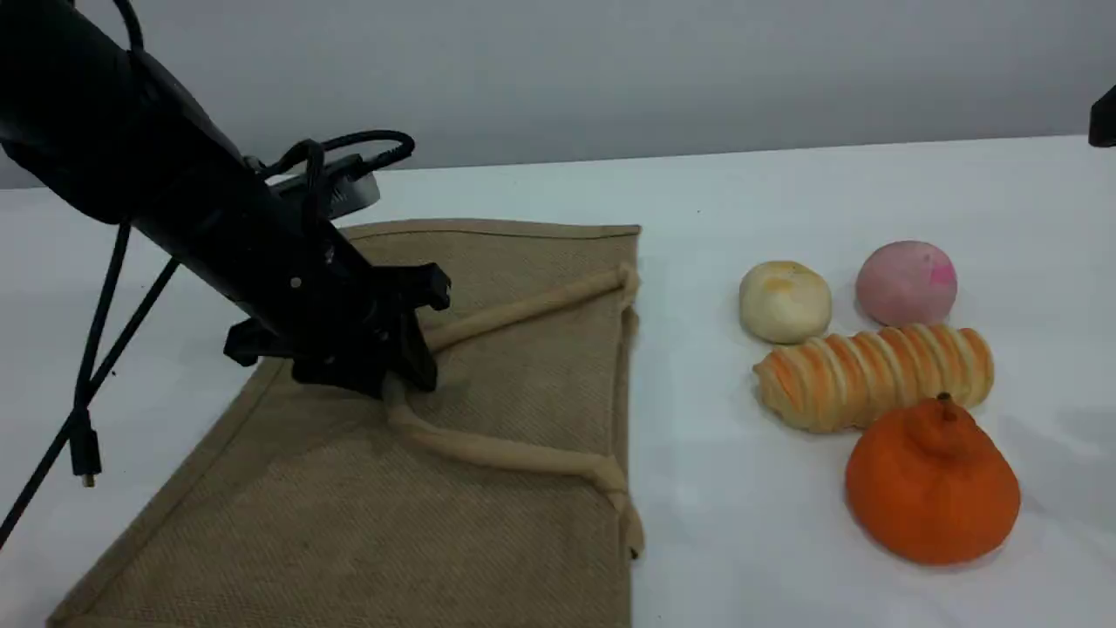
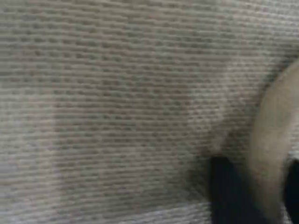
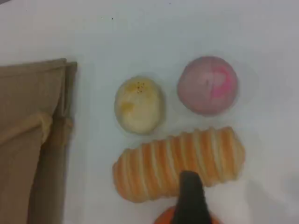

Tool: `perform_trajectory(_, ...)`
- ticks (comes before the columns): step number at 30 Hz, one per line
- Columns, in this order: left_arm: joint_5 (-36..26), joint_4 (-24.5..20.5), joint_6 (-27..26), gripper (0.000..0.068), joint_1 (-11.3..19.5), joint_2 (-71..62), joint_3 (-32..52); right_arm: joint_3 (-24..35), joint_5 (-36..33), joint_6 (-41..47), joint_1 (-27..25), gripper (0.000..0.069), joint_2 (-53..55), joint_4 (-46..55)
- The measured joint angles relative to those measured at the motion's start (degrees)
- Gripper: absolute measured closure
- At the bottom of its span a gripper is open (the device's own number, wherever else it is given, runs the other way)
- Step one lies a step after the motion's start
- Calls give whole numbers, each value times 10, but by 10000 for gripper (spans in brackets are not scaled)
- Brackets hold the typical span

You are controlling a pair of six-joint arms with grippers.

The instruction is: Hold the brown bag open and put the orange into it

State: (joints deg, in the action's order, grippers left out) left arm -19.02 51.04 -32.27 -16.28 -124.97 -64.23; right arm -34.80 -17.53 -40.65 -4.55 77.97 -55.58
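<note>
Left gripper (image 1: 403, 377) at the handle of the flat tan-brown woven jute bag (image 1: 488, 541); bright orange bumpy-necked fruit (image 1: 931, 482) waits at the right.

The bag lies flat, long axis from near-left to far-right, mouth edge facing the foods. The left wrist view shows black fingers (image 2: 231, 196) either side of the beige padded loop handle (image 1: 497, 452), not yet closed on it. The fruit sits upright, stem up, touching the striped elongated bread roll (image 1: 872, 373). The right gripper (image 3: 190, 203) hangs released above them.

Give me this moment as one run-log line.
left gripper: jaws around bag handle | right gripper: open, above orange | brown bag: flat | orange: on table
</note>
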Motion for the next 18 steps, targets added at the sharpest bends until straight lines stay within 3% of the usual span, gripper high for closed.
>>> perform_trajectory(3, -3, 1, 0, 598, 0, 0, 0, 0, 0, 0, 0, 245, 0, 0)
perform_trajectory(11, -40, -4, -12, 602, 1, 49, -12, 0, -10, 0, 0, 245, 0, -10)
perform_trajectory(18, -166, -21, -22, 602, 1, 153, -88, 0, -61, -57, 0, 245, 0, -69)
